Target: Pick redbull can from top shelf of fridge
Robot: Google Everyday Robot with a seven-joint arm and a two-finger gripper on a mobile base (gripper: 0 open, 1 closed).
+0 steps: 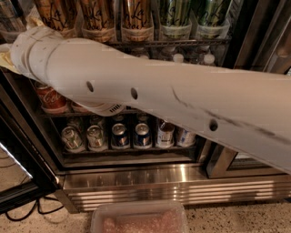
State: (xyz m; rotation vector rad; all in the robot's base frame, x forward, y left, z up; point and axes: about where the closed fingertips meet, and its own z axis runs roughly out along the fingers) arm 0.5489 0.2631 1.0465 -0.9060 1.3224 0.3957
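White arm [150, 98], pale-yellow end effector [6, 61] far left, gold cans [97, 18], green cans [175, 13].

Dim warm light, glare on fridge base [150, 179], soft blur, claw partly hidden behind arm [159, 100]

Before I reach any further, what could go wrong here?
1. The gripper is only partly in view; it lies beyond the arm's wrist end at the left, so any grasp on the top shelf would be partly blind.
2. The arm crosses in front of the cola cans and might knock them.
3. A clear tub sits on the floor before the fridge; driving forward may hit it.
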